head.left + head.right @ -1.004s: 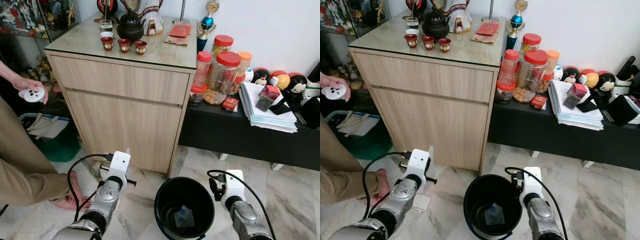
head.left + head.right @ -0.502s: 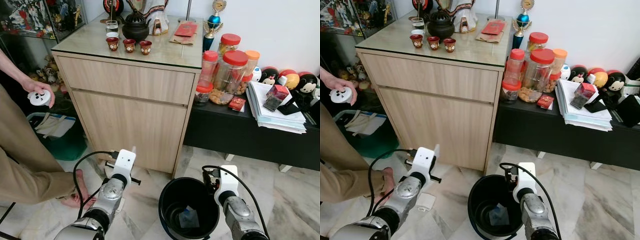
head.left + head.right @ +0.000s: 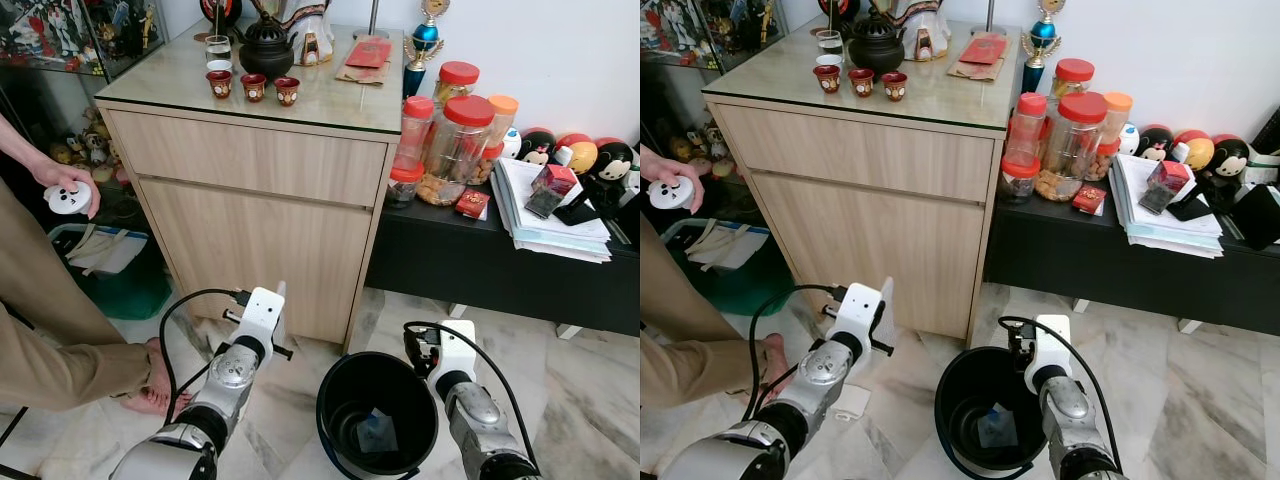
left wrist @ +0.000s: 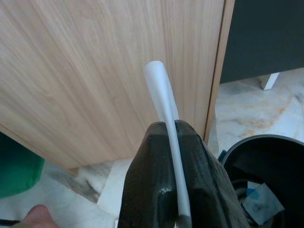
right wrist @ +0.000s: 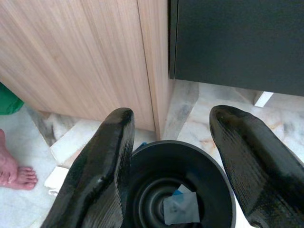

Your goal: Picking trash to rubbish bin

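wood cabinet point(image 3: 270, 200) | black bench point(image 3: 500, 270) | marble floor point(image 3: 590, 380) | white wall point(image 3: 560, 50)

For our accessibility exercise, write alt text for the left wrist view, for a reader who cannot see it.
The left gripper is shut on a thin white strip of trash, held edge-on in front of a light wooden cabinet. The rim of a black rubbish bin with scraps inside sits beside it on the marble floor.
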Controlling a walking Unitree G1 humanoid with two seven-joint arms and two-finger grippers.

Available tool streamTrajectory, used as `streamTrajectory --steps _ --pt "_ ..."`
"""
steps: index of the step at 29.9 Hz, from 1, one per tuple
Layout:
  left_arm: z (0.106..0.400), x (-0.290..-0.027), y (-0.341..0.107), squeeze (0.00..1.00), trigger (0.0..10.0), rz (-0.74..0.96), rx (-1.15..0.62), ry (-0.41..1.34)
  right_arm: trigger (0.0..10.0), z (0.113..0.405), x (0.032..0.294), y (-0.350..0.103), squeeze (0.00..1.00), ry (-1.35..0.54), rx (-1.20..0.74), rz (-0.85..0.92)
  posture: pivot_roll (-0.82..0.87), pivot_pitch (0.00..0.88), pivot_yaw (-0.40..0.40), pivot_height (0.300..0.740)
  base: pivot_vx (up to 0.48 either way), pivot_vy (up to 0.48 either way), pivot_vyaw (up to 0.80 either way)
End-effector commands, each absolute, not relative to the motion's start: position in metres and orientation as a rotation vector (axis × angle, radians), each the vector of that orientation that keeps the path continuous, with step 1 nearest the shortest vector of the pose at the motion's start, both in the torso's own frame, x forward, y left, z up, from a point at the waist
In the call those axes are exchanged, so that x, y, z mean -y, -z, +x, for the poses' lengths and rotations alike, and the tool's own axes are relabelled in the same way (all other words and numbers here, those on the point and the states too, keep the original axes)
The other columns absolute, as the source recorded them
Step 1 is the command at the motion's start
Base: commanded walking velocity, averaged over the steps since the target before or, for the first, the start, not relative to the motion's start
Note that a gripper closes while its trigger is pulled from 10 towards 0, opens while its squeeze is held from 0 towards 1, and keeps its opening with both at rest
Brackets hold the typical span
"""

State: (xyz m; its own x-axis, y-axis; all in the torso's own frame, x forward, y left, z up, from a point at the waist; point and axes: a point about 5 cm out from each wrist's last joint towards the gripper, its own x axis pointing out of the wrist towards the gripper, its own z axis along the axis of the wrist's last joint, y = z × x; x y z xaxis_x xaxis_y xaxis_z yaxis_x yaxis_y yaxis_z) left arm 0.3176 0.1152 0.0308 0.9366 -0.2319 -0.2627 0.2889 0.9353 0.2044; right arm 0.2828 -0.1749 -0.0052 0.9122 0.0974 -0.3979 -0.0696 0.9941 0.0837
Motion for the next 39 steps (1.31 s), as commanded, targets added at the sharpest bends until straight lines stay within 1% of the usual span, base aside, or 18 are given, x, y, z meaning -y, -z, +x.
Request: streamTrajectory --steps 1,20,39 --pt "0.313 -0.116 -0.026 0.00 10.0 0.240 -0.257 0.265 10.0 0.286 0.176 0.002 0.00 -0.096 -0.393 0.059 0.17 0.052 -0.059 0.740 0.000 0.000 -0.80" --pt "0.315 -0.118 -0.028 0.00 10.0 0.229 -0.248 0.239 10.0 0.290 0.169 -0.001 0.00 -0.137 -0.392 0.043 0.17 0.021 -0.075 0.740 0.000 0.000 -0.80" --pt "0.316 -0.120 -0.029 0.00 10.0 0.213 -0.235 0.216 10.0 0.292 0.162 -0.002 0.00 -0.173 -0.393 0.037 0.18 0.036 -0.091 0.740 0.000 0.000 -0.80"
